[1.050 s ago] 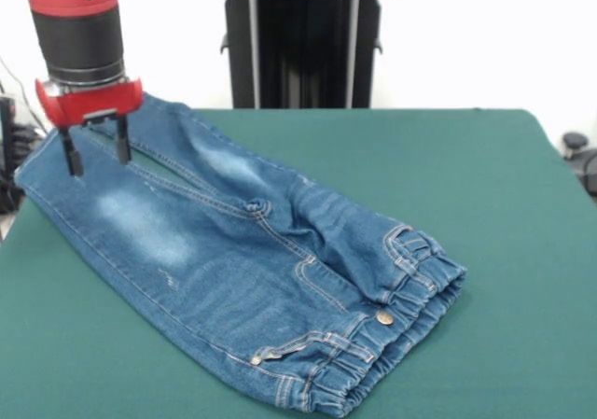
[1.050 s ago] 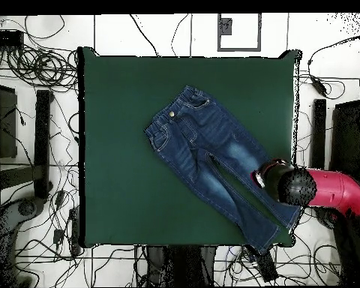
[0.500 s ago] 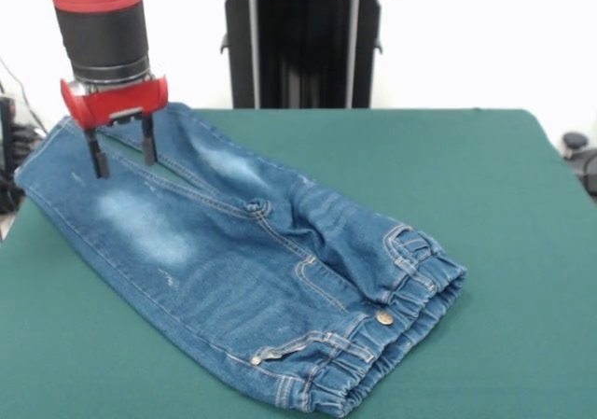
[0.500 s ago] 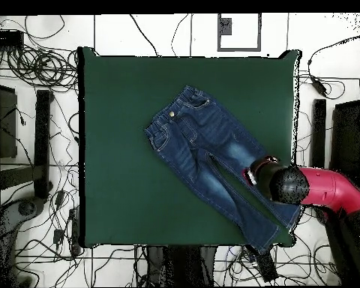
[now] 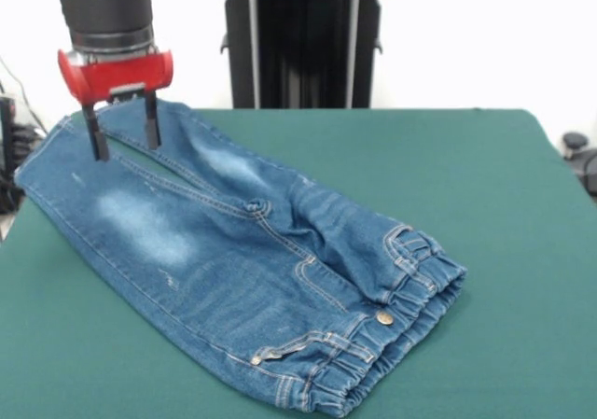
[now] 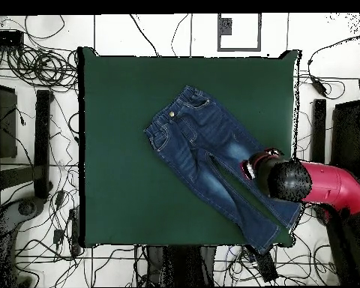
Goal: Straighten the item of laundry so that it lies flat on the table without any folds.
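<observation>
Dark green cloth covers the table (image 5: 485, 186), and the jeans (image 5: 252, 260) lie spread across it on a diagonal, well inside its edges except at the leg ends. In the front view the gathered waistband (image 5: 410, 316) with its metal button (image 5: 384, 317) sits at the near right, and the two legs run up toward the far left corner, with pale faded patches on each. From above, the cuffs reach the table's lower right corner and one hangs slightly over the edge. Some creases bunch around the crotch and the upper hip; the legs lie mostly flat, with a narrow gap between them. The red and black arm (image 6: 325, 187) comes in over the leg ends, and its gripper (image 5: 122, 132) hangs well above the denim, jaws parted and holding nothing, the two dark fingers (image 5: 151, 125) pointing straight down.
</observation>
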